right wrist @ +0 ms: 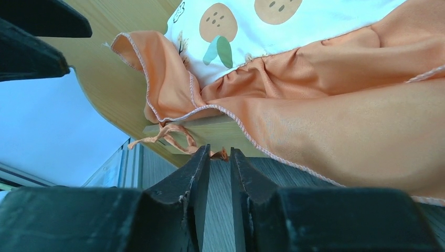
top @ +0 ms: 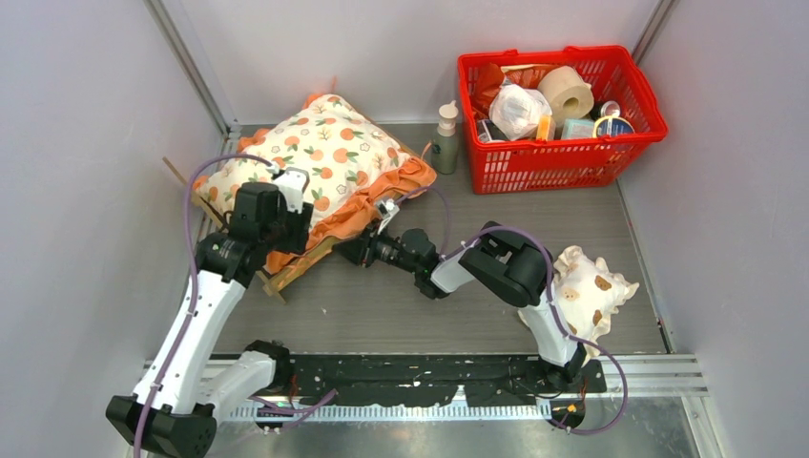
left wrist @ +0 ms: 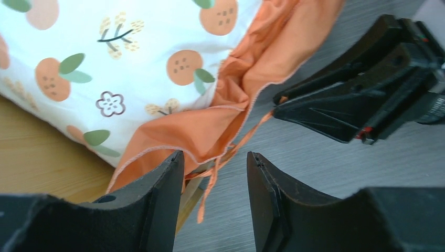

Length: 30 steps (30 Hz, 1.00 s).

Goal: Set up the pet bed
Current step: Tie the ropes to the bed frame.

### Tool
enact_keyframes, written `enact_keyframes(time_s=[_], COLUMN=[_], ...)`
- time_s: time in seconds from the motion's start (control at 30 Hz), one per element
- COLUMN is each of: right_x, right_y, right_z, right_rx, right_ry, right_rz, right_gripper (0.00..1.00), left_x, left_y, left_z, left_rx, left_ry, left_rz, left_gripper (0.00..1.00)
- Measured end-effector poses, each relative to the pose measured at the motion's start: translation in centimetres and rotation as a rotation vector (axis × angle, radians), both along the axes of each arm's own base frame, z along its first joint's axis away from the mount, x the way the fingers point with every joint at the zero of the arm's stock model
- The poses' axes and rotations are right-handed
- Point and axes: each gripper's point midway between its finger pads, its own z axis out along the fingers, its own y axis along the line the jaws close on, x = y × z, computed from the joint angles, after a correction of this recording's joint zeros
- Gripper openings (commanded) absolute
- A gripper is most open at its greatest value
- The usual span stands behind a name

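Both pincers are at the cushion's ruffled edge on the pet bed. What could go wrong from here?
1. The loose tie string dangles at the right pincer tips and near the left pincer; it may snag and drag the cushion askew.
2. The pincers sit close together at one corner; a small move might knock them together.
3. The cushion overhangs the pet bed edge; tugging the ruffle could slide it off.

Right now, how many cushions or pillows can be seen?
2. The orange-print cushion lies on the bed frame, left rear. The spotted pillow lies at right, beside the right arm. Others may hide in the basket.
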Motion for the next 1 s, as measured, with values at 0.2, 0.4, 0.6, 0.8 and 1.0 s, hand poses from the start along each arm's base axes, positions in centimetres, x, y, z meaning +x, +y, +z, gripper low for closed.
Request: enact_keyframes(time_s=[0.2,0.4,0.6,0.8,1.0], right_x=[-0.1,-0.1,-0.3,-1.0,-0.9], right_y=[0.0,0.0,-0.3,-2.6,-4.4], right_z=[0.2,0.7,0.8,0.0,1.6], right_rx=[0.009,0.028,0.043,0.019,0.033], right_ry=[-0.007,-0.011,0.003,0.029,0.03], right_rz=[0.0,0.001,0.0,-0.048,-0.122], right_gripper=[0.26,0.27,0.29,0.34,0.34], left_x=[-0.5,-0.9,0.4,0.7,1.5], left_y=[-2.0,-4.1,-5.7,-5.4,-4.6], left_z=[0.0,-0.7,-4.5,-5.8,-5.4], left_rx=[-0.033,-0.003,0.094,0.151,0.178], left_ry=[0.01,0.032,0.193,0.235,0.214], left_rz=[-0.155,-0.37,-0.489,-0.478,-0.407], left_gripper=[0.54,0.53,0.52,0.51,0.49])
